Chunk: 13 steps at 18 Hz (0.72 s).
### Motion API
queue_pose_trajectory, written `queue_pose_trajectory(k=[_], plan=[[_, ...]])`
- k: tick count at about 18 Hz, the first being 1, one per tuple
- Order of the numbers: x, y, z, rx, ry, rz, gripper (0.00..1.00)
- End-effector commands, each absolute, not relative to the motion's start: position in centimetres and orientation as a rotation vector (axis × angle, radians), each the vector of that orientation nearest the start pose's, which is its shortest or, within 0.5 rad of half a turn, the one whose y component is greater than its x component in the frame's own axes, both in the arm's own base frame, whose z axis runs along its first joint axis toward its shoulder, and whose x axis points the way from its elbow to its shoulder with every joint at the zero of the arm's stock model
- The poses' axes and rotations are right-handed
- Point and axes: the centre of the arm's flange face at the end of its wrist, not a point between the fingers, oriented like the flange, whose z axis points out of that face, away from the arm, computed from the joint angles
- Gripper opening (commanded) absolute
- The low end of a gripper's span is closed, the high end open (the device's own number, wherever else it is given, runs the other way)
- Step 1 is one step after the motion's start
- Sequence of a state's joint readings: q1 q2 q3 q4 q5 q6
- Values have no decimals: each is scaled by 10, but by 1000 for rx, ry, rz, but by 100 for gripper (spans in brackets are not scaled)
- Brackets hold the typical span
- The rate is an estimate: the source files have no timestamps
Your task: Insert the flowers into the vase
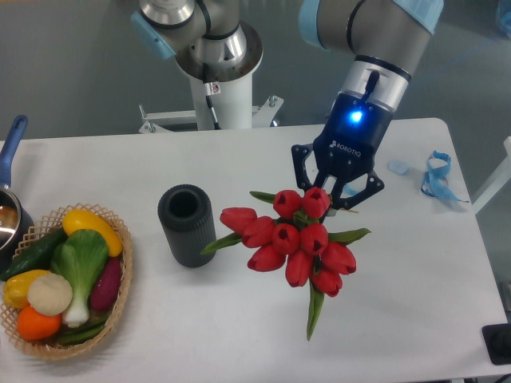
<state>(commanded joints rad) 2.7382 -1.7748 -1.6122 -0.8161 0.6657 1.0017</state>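
Note:
The flowers (295,243), a bunch of red tulips with closed buds and green leaves, hang just below my gripper (331,199), right of the table's middle. The gripper's fingers close in on the top of the bunch, and the buds hide the stems and the fingertips. One long leaf (314,313) points down toward the front edge. The vase (186,224), a dark grey ribbed cylinder, stands upright to the left of the bunch with its round mouth open and empty. The nearest bud is a short gap from its wall.
A wicker basket (120,287) of colourful vegetables sits at the front left. A blue-handled metal pot (9,211) is at the left edge. A blue ribbon (437,175) lies at the back right. The arm's white base (223,96) stands behind the table.

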Motion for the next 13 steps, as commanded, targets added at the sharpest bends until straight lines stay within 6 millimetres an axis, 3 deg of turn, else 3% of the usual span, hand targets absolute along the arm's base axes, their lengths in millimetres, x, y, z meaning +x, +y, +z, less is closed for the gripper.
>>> queue_pose_trajectory(k=[5, 10, 13], plan=[[-441, 433, 475, -2135, 113, -12, 19], [-411, 461, 468, -2114, 182, -77, 19], [-415, 456, 474, -2061, 185, -103, 19]])
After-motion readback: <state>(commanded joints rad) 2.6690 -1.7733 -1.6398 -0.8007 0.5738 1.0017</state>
